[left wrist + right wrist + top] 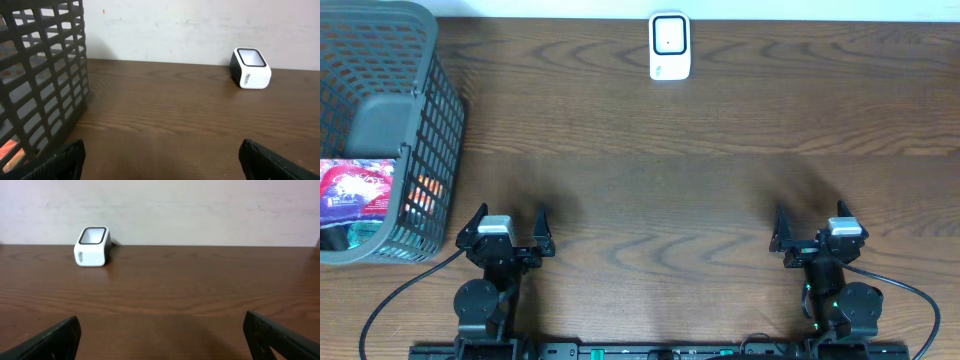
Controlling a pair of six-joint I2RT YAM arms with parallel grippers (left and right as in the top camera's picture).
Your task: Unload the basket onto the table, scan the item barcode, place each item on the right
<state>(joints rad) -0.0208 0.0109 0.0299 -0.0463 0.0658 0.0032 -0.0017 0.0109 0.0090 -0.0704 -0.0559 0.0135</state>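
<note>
A small white barcode scanner [669, 46] with a dark window on top stands at the far edge of the table; it also shows as the scanner [250, 68] in the left wrist view and the scanner [92, 246] in the right wrist view. Packaged items [358, 190], red and purple wrappers, lie inside the grey basket [430, 120] at the far left. My left gripper [510, 222] sits near the front edge, open and holding nothing, just right of the basket. My right gripper [812, 222] sits at the front right, open and bare too.
The basket wall [45, 75] rises close on the left of my left gripper. A pale wall runs behind the table's far edge. Brown wood tabletop [660, 180] lies between the grippers and the scanner.
</note>
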